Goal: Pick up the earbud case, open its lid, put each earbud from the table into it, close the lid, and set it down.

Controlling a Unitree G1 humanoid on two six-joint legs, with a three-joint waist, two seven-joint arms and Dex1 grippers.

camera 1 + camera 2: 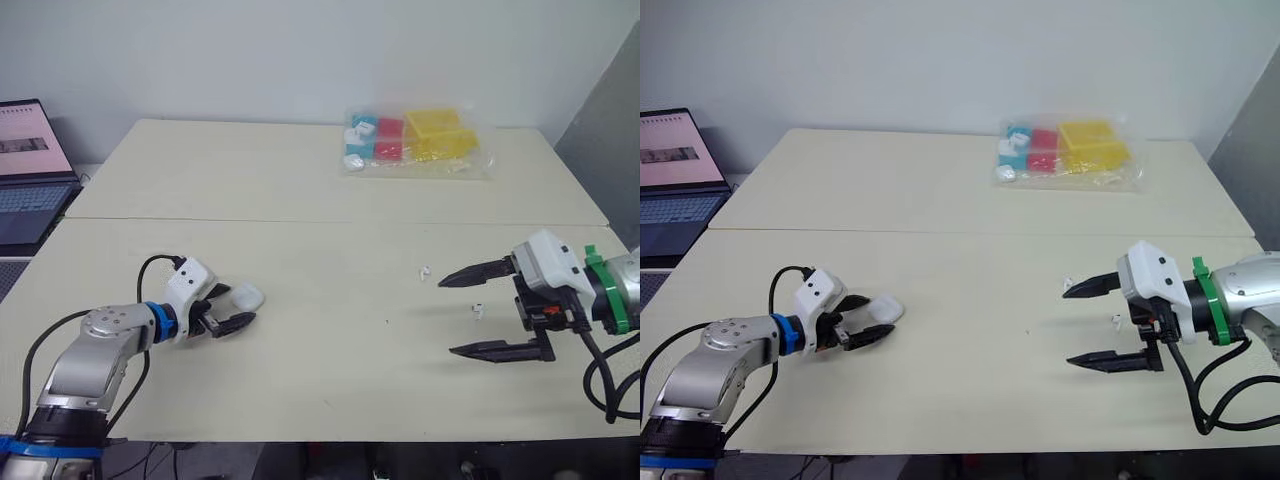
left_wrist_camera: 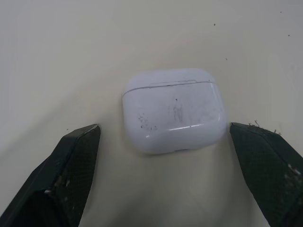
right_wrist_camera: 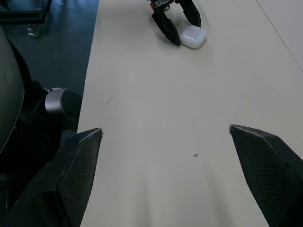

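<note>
Now the earbud case (image 2: 173,110) lies on the table (image 1: 330,340) between wide-spread left fingers (image 2: 71,175).

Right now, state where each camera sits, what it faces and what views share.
Head eyes: forward-down over the beige table; left claw and right claw show.
Left wrist: along its open claw at the white rounded plastic earbud case.
Right wrist: along its open claw across the table, toward the left claw.
Shared: every view shows the case.
</note>
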